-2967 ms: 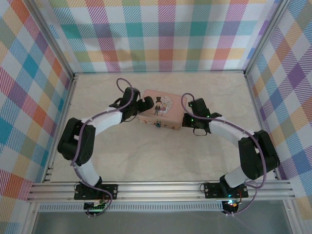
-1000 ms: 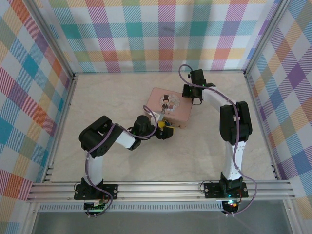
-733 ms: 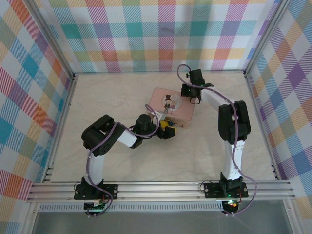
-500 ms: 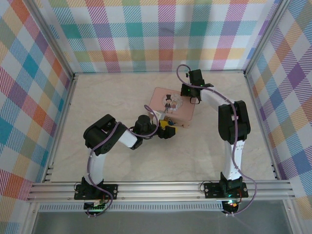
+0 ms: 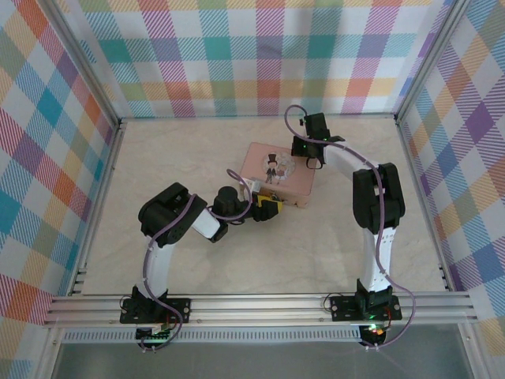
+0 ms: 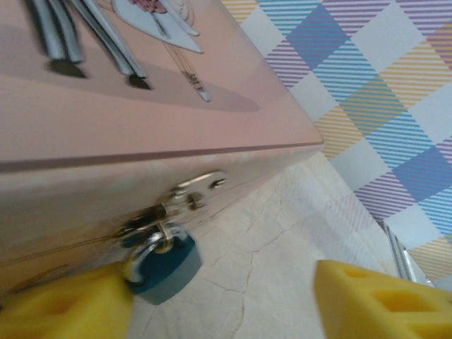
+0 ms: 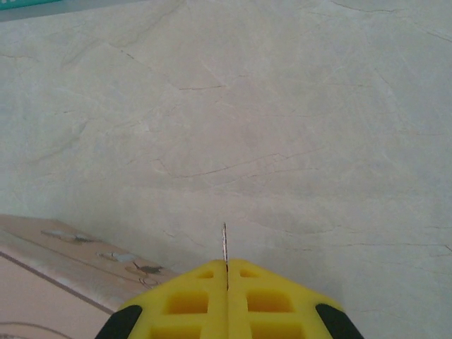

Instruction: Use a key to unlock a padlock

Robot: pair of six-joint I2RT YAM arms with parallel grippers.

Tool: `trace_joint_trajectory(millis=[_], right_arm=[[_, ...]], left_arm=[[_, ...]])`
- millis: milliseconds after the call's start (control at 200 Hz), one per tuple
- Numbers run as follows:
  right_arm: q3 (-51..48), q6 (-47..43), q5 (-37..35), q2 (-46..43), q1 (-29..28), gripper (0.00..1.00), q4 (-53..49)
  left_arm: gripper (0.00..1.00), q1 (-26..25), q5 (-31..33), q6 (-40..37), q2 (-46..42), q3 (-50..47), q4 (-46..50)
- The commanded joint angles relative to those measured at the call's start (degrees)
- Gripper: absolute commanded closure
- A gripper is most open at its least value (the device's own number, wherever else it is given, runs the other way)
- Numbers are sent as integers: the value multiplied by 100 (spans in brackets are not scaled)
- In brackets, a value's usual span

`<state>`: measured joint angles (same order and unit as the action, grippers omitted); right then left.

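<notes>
Top external view: both arms reach in on a pink tin [image 5: 293,178] lying on the pale marbled table [image 5: 181,158].
From up here the left gripper [image 5: 267,208] sits low against the tin's near side, and the right gripper [image 5: 312,163] hangs at its far right corner. Left wrist view: the padlock [image 6: 166,260], blue-teal with a silvery shackle, hangs from the metal hasp [image 6: 198,191] on the tin's front wall; the yellow fingers [image 6: 63,307] stand part open, one just beside the padlock, and I cannot tell whether it touches. Right wrist view: the yellow pads [image 7: 191,300] are clenched together on the key [image 7: 224,244], a thin dark sliver poking out edge-on between them above bare table, with a corner of the tin at lower left.
</notes>
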<state>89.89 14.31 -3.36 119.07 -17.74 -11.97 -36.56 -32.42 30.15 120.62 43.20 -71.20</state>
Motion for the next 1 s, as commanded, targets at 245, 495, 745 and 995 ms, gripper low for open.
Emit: trace_joint_trajectory(millis=[245,495,745,995], right_arm=[[-144,-37,296,-69,-189,100,-703],[-197,13,-131,-794,22,100,-972],[-849,281,-936,-1708,346,100,-1364],[-1990,700,-1293,-2265,526,100,-1574]], left_arm=[[27,-116,41,-94,-128,64,-401],[27,-107,228,-169,-208,-66,-281],[27,-111,160,-149,-178,-31,-281],[27,-106,111,-100,-81,-10,-262]])
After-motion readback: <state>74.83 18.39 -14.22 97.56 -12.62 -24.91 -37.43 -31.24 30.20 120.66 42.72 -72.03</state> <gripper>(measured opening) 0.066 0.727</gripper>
